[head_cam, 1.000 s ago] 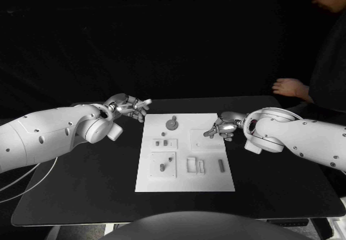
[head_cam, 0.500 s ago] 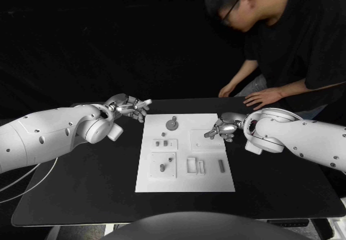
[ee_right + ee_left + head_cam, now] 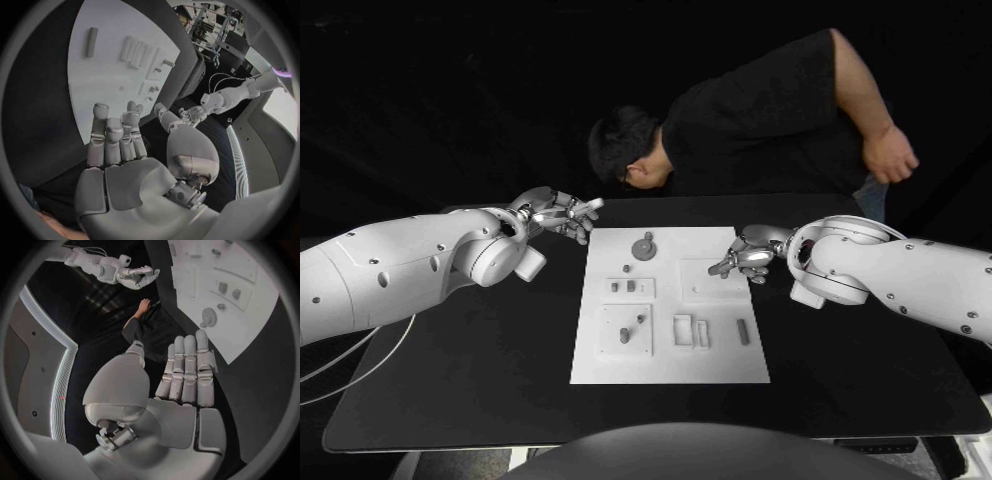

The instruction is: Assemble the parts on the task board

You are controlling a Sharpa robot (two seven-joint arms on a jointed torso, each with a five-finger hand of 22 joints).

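A black table (image 3: pixel 473 380) stands before a dark backdrop, with the white board (image 3: pixel 669 350) lying lengthwise in its middle. Since the earlier frames neither arm, nor the board, nor any part has shifted; only the person (image 3: pixel 762 130) behind the far edge has bent low over the table, touching nothing on it. The two white arms reach in from either side. The left hand (image 3: pixel 560 213) hovers off the board's far left corner, fingers straight, apart and holding nothing. The right hand (image 3: pixel 747 254) hangs over the board's far right edge, fingers loosely curled and apart, also holding nothing. The grey parts (image 3: pixel 646 243) lie scattered on the board; their small shapes are hard to make out, so their count is uncertain, roughly eight.
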